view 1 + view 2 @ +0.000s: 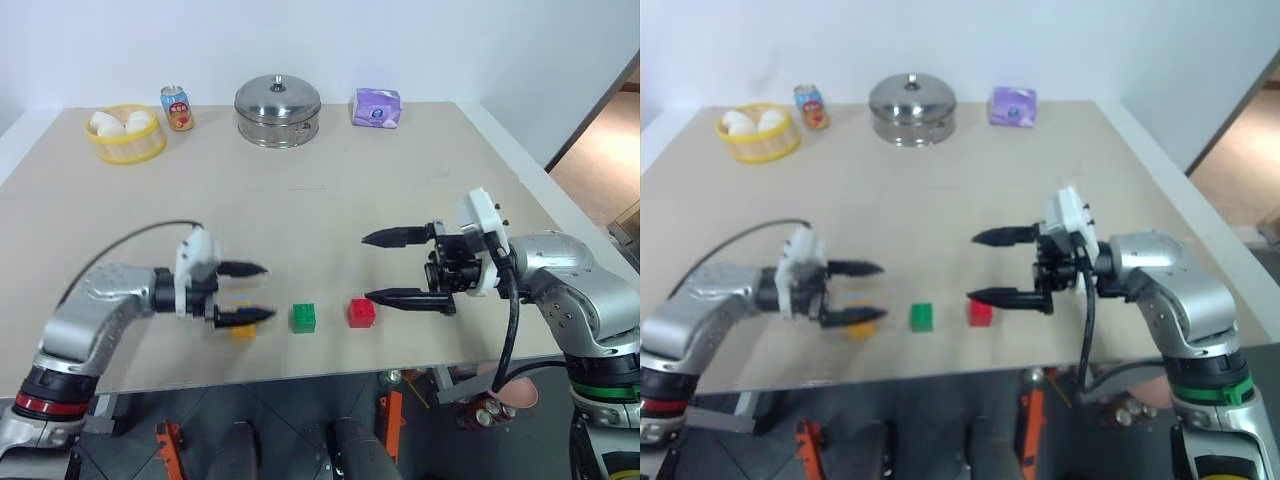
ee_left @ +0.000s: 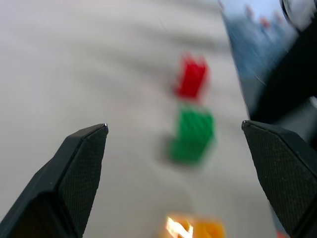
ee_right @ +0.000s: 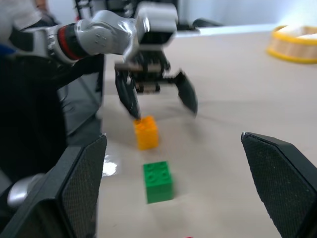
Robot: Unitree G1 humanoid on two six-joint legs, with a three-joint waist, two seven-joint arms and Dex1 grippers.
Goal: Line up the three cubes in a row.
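Note:
Three small studded cubes lie in a line near the table's front edge: yellow-orange [image 1: 243,331], green [image 1: 303,317] and red [image 1: 361,312]. My left gripper [image 1: 264,291] is open and points right. It hovers just over the yellow-orange cube, and its lower finger crosses in front of that cube. The right wrist view shows this gripper [image 3: 163,111] a little above the yellow-orange cube [image 3: 146,132], with nothing between its fingers. My right gripper [image 1: 368,267] is open and points left. Its lower fingertip hangs just above and right of the red cube.
Along the far edge stand a yellow basket [image 1: 125,152] of white eggs, a soda can [image 1: 177,107], a lidded steel pot [image 1: 277,110] and a purple packet [image 1: 377,107]. The cubes lie close to the table's front edge [image 1: 320,372].

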